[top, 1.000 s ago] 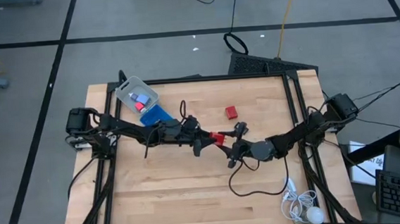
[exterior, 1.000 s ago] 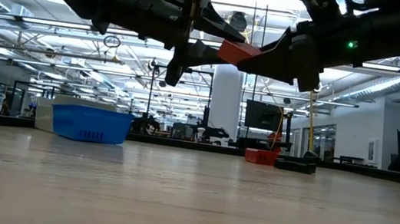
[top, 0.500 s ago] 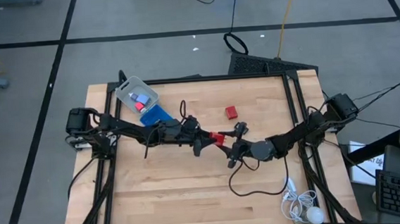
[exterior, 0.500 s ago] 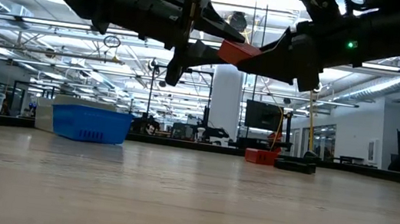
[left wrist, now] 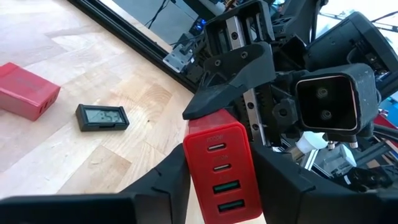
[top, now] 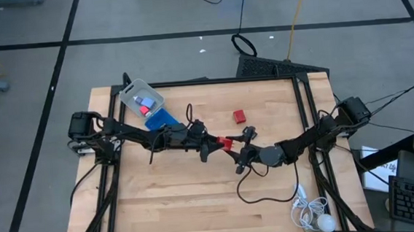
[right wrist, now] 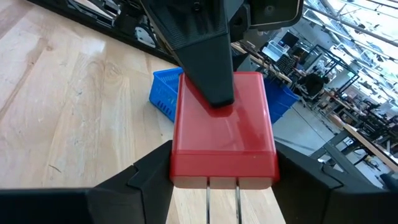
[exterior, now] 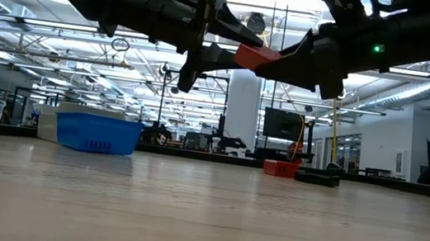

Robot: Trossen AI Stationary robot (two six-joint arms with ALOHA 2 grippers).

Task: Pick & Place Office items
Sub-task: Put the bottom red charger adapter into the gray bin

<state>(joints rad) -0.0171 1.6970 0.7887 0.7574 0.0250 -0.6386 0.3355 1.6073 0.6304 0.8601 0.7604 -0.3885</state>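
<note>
Up above the wooden table (top: 198,197), the left gripper (top: 215,142) and right gripper (top: 237,150) meet. Both squeeze one red plastic charger block (top: 226,143).

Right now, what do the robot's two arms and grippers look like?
Both arms are dark, slim and jointed, with black cables looped alongside. The left gripper and right gripper each have two matte black fingers, wedge-shaped and tapering to blunt tips. A boxy black camera module with two round lenses sits at the right wrist, and a small green light glows on that arm.
</note>
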